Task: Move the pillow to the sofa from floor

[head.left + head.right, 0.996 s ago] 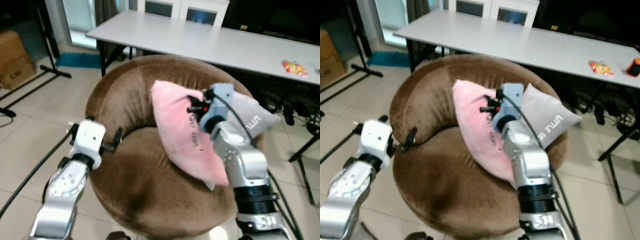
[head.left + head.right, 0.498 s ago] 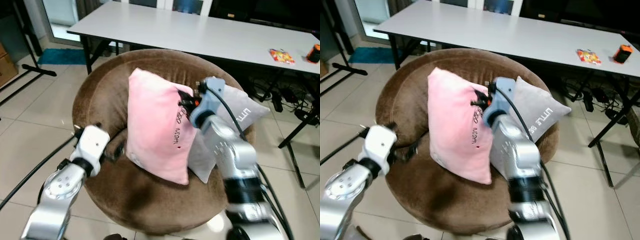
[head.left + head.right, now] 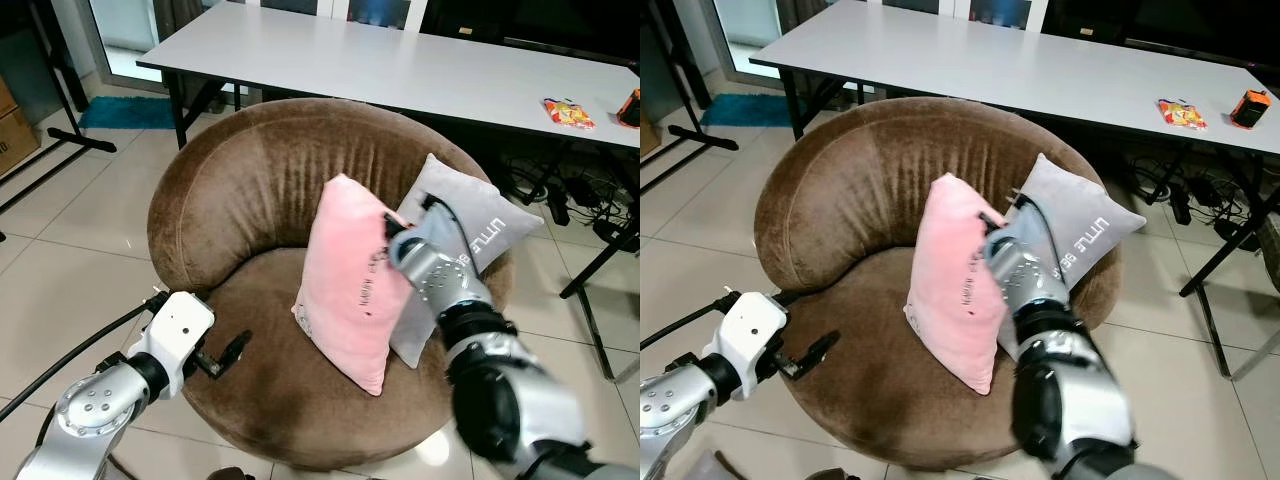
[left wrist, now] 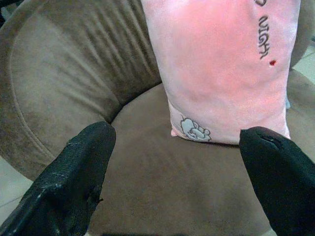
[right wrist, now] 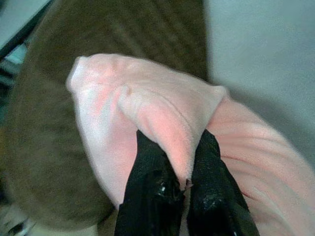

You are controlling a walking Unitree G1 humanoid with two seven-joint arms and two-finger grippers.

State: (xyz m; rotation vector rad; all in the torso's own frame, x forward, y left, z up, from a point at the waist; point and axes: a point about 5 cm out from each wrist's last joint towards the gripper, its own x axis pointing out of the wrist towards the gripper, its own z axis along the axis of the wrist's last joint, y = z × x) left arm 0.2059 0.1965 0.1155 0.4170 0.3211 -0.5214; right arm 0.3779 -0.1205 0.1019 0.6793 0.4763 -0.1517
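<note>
The brown round sofa [image 3: 250, 200] carries the pink pillow [image 3: 345, 285], which stands on its lower edge on the seat cushion and leans against the grey pillow [image 3: 470, 225] at the backrest; the placing step is judged nearly complete, with only the release outstanding. The next move calls for the right gripper [image 5: 167, 189] to part its fingers and draw back without dragging the pillow forward off its lean. The right arm reaches forward and down over the front rim of the sofa, its wrist just beside the upper right side of the pink pillow. In the right wrist view its 2 black fingers are pressed together on a raised fold of pink fabric. The left arm is held low over the front left rim of the sofa, and the left gripper [image 4: 182, 172] points toward the seat with its 2 fingers spread wide and nothing between them, near the pillow's lower corner but apart from it.
</note>
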